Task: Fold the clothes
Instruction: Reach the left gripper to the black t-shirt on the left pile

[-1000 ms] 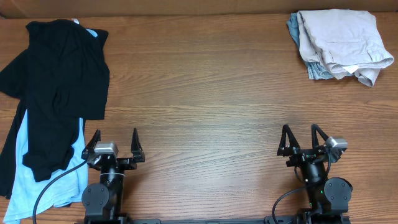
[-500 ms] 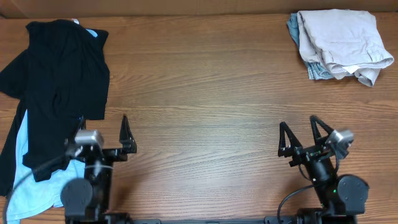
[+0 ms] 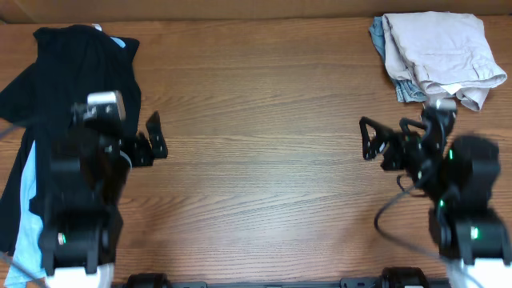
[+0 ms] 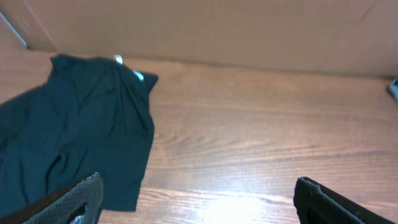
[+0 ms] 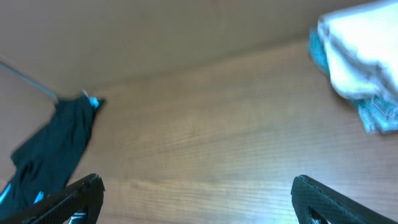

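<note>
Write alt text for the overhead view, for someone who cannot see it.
A wooden table seen from above holds a black T-shirt lying over a light-blue tee at the left edge, and a crumpled beige and blue-grey pile at the far right corner. The left gripper and right gripper are both open and empty.

You have four soft garments here.
One plain black T-shirt (image 3: 80, 96), one light-blue tee (image 3: 26, 192), one crumpled beige garment (image 3: 440, 48), one blue-grey cloth piece (image 3: 377, 34).

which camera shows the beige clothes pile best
Overhead: nearly the whole beige pile lies unobstructed. The right wrist view shows part of it, blurred, at the frame edge; the left wrist view catches only a sliver.
</note>
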`<state>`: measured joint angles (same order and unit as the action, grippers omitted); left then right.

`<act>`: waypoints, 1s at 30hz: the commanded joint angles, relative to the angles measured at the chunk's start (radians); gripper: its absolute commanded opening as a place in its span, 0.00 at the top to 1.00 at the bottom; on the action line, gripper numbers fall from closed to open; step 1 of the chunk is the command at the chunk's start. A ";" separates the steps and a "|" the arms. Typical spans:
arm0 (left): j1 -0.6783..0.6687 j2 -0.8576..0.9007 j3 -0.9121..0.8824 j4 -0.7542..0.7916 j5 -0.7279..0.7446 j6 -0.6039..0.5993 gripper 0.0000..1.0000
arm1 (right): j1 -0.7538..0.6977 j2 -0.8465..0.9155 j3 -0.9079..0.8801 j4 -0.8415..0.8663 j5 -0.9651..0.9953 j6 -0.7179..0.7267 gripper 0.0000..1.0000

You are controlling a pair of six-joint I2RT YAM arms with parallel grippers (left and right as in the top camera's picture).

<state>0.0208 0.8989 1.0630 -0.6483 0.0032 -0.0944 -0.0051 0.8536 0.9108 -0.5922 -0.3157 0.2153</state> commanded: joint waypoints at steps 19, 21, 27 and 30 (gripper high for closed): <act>0.085 0.657 0.233 -0.127 -0.101 0.147 0.00 | 0.006 0.466 0.162 -0.004 -0.299 -0.006 0.00; 0.130 0.712 0.233 -0.119 -0.100 0.146 0.00 | 0.006 0.467 0.161 -0.004 -0.289 -0.006 0.00; 0.235 0.885 0.233 -0.067 -0.070 0.139 0.05 | 0.006 0.467 0.161 -0.012 -0.288 -0.007 0.04; 0.249 0.958 0.233 -0.042 -0.056 0.140 0.05 | 0.006 0.467 0.160 -0.030 -0.279 -0.007 0.05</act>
<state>0.2657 1.8057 1.2766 -0.7006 -0.0715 0.0338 -0.0048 1.3205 1.0447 -0.6189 -0.5953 0.2092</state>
